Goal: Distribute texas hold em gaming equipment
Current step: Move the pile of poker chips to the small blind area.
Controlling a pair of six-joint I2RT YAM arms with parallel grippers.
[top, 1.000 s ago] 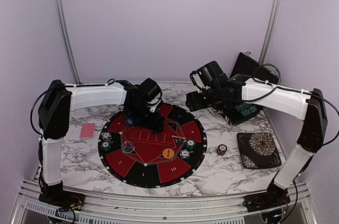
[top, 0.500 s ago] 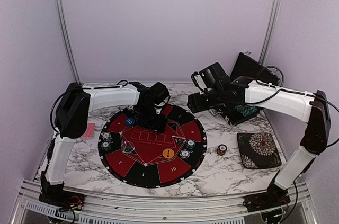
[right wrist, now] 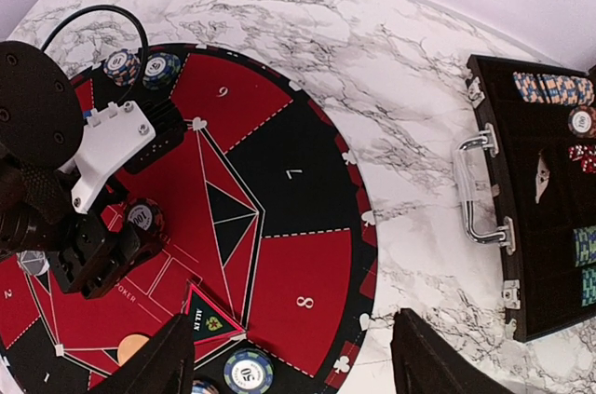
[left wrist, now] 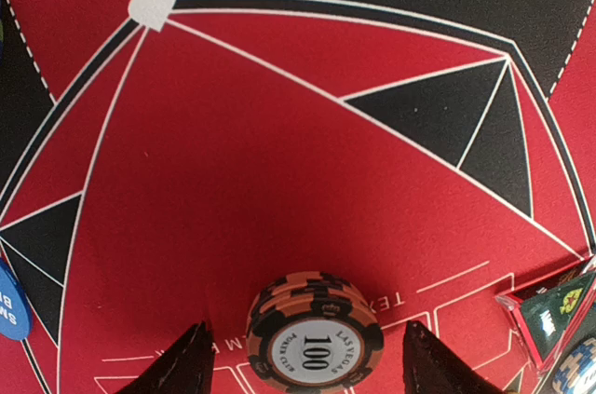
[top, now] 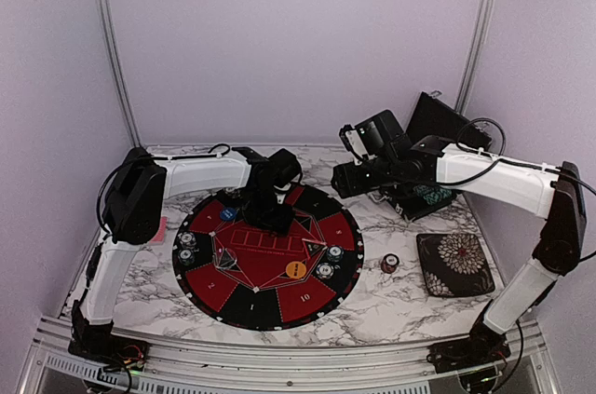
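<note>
Moved: left arm reaches further across the round mat (top: 270, 268) than a second ago; right arm has edged slightly right.
Left tool (left wrist: 303, 357): parted fingers either side of an orange-black chip stack (left wrist: 315, 338) marked 100, standing on the red centre; contact unclear.
Mat: blue button (top: 228, 214) at far left rim, orange button (top: 295, 270) near centre, chip stacks (top: 187, 247) around the edge.
Right tool (right wrist: 284, 357): open, empty, above the mat.
Counter (top: 400, 301): lone chip stack (top: 390, 264) beside flowered tray (top: 454, 264); black case (right wrist: 545, 189) holds chips.

Mat (left wrist: 233, 180) — matt felt; table (right wrist: 391, 68) — glossy marble-look.
</note>
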